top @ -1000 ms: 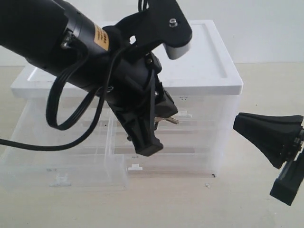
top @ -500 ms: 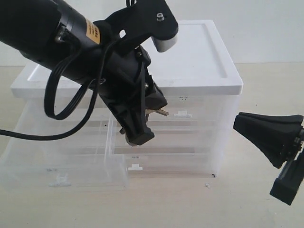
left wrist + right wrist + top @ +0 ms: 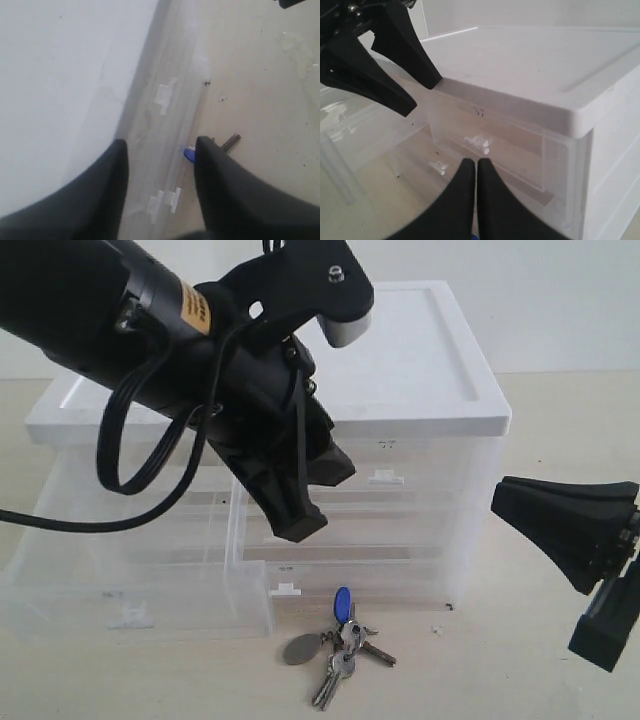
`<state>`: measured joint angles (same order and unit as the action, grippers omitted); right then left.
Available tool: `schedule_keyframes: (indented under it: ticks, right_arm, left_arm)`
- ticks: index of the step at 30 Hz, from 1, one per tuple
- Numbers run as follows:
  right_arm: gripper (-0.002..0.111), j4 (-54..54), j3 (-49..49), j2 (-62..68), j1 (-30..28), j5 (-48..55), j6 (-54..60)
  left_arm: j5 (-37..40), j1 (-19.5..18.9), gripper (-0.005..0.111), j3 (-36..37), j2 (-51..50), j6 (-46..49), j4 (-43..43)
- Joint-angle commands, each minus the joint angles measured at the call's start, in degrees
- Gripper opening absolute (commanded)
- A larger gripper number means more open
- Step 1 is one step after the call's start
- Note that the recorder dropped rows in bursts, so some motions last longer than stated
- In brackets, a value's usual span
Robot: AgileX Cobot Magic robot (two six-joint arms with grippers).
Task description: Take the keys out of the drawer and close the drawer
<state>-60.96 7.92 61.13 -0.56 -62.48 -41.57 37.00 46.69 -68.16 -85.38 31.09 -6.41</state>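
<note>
Silver keys [image 3: 335, 640] lie on the counter [image 3: 500, 670] beside the pulled-out drawer [image 3: 140, 590], below the left jaws, which are parted and empty, while the right jaws are pressed together, holding nothing.

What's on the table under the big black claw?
The keys lie on the table below the open left gripper, blue fob and grey tag showing. The arm hides part of the drawers behind it.
</note>
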Motion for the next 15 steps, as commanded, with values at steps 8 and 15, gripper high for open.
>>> schedule_keyframes:
  ticks: [8, 15]
  right_arm:
    - [0.0, 0.2, 0.2, 0.1, 0.2, -0.2, -0.1]
    - [0.0, 0.2, 0.2, 0.1, 0.2, -0.2, -0.1]
  left_arm:
    - [2.5, 6.6, 0.004, 0.6, 11.0, -3.0, -0.3]
    - [3.9, 13.5, 0.004, 14.6, 16.6, -8.1, 1.7]
